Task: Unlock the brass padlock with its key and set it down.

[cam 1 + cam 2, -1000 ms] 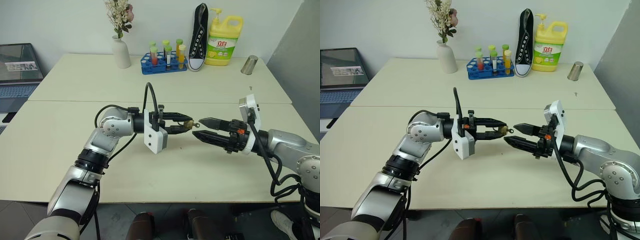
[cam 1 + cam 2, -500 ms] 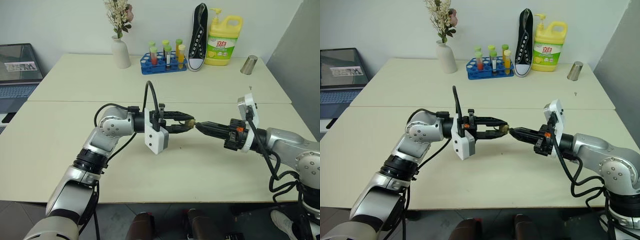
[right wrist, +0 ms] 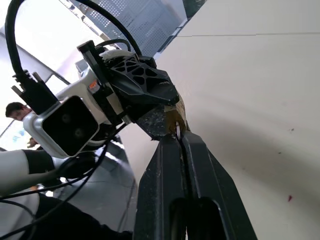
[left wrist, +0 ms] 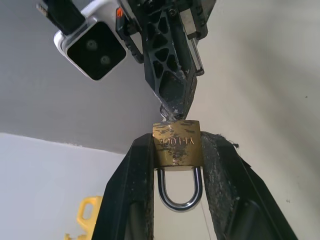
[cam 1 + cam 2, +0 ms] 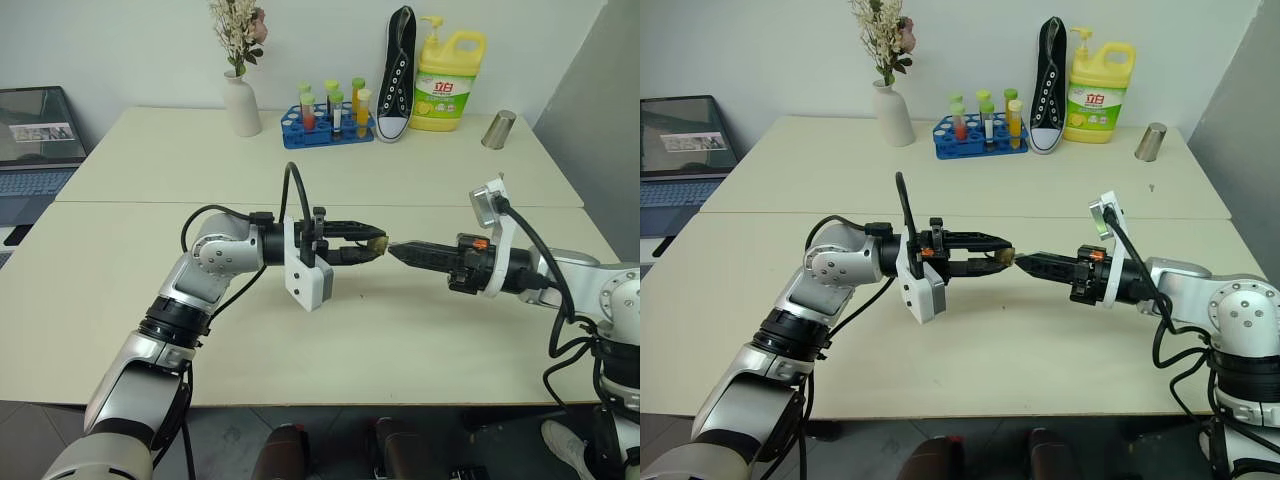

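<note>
We see the small gold-coloured brass padlock [image 4: 177,143], boxy with a thin silvery hooked shackle, held in the air above the pale cream tabletop [image 5: 420,330], clamped by its two sides between the black fingers of the left end effector [image 5: 372,245], shackle pointing back toward that wrist and its bottom face turned out toward the other arm. The right end effector [image 5: 392,250] meets that face tip to tip, its two black fingers pressed flat together; at their very ends we can just make out a sliver of silvery metal that we take to be the tiny thin metal key [image 4: 165,113], seated at the padlock's bottom, though it is too small to be sure how deep it sits. We judge the step in hand to be the turning of the key. To do it well, we would keep the left grip firm and steady, hold the right wrist in line with the keyway, and roll about that line only, since any sideways pull could bend the key or drag the padlock out of the fingers.
</note>
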### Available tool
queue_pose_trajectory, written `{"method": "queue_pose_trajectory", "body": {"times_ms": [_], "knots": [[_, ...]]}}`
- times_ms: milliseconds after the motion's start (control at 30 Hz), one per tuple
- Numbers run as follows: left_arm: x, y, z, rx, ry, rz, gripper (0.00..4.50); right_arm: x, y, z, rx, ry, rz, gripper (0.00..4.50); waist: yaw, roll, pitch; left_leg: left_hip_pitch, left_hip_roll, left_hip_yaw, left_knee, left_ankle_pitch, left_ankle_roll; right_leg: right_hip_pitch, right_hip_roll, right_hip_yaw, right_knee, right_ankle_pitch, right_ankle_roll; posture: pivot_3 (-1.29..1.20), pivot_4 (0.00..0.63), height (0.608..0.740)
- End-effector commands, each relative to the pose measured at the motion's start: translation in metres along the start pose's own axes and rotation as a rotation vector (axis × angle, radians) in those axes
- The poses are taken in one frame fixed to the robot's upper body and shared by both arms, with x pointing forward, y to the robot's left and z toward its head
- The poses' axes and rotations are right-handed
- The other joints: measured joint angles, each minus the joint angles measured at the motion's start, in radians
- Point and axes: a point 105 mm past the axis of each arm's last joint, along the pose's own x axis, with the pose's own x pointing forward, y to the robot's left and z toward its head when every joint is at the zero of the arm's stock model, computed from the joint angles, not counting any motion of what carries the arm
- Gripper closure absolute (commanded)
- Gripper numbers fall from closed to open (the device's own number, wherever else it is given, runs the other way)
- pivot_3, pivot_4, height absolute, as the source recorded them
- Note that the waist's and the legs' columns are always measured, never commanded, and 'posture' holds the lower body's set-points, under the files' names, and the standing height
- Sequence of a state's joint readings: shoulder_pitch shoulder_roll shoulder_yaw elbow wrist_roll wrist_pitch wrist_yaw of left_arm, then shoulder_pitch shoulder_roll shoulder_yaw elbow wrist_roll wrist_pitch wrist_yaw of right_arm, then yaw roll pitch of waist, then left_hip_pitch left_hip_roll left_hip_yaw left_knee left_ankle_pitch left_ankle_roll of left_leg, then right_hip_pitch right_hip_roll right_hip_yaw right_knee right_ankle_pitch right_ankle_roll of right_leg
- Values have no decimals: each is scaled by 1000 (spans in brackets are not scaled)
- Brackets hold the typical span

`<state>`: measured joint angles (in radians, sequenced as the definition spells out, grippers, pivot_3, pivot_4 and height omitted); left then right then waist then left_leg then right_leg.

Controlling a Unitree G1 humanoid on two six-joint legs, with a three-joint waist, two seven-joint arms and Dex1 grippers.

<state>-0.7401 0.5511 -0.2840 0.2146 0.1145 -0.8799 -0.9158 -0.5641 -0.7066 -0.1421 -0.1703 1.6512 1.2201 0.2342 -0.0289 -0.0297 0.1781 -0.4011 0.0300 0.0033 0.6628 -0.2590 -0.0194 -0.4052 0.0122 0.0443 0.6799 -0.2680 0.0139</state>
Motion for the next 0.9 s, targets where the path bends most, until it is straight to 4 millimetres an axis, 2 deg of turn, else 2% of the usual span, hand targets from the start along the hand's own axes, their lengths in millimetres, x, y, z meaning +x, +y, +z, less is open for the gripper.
{"method": "queue_pose_trajectory", "body": {"times_ms": [33, 300, 467, 567, 633, 733, 900], "knots": [[0, -11, 4, 40, -18, -36, 3536, -6, 4, 26, 50, -83, 9, 4500, -2, 0, 0, 0, 0, 1, 0, 0, 0, 0, 0, 1, 0, 0, 0, 0, 150, 740], [-4, -16, -1, 44, 5, -21, 3536, 1, 12, 27, 39, -38, 27, 4500, 0, 0, 0, -1, 0, 0, 0, 0, 0, -1, 0, 0, 0, 0, 0, 0, 150, 740], [-9, -16, -6, 46, 37, -4, 3536, 1, 22, 23, -171, 2, 15, 4500, 0, 1, 0, -1, 1, 0, -1, 0, 0, -1, 0, 0, 0, 0, 0, 0, 150, 740], [-13, -16, -11, 40, 72, 9, 3536, 3, 18, 8, -407, 73, -56, 4500, 0, 1, 0, -1, 1, -1, -1, 0, 0, -1, 0, -1, 0, 0, 0, 0, 150, 740], [-14, -16, -14, 30, 93, 17, 3536, 3, 11, 1, -457, 80, -86, 4500, 1, 0, 0, -1, 1, -1, -1, 0, 0, -1, 0, -2, -1, -2, 4, 0, 150, 740], [-15, -14, -15, 36, 97, 35, 3536, 2, 6, -6, -460, 49, -89, 3874, 1, 1, 0, -1, 1, -1, 0, 0, 0, -1, -1, -1, 0, -2, 4, 0, 150, 740], [-14, -9, -10, 102, 71, 71, 3536, 5, 2, -10, -443, -7, -98, 2061, 0, 1, 0, -1, 1, -1, 0, 0, 0, -1, -1, -1, 0, -2, 4, 0, 150, 740]]}}
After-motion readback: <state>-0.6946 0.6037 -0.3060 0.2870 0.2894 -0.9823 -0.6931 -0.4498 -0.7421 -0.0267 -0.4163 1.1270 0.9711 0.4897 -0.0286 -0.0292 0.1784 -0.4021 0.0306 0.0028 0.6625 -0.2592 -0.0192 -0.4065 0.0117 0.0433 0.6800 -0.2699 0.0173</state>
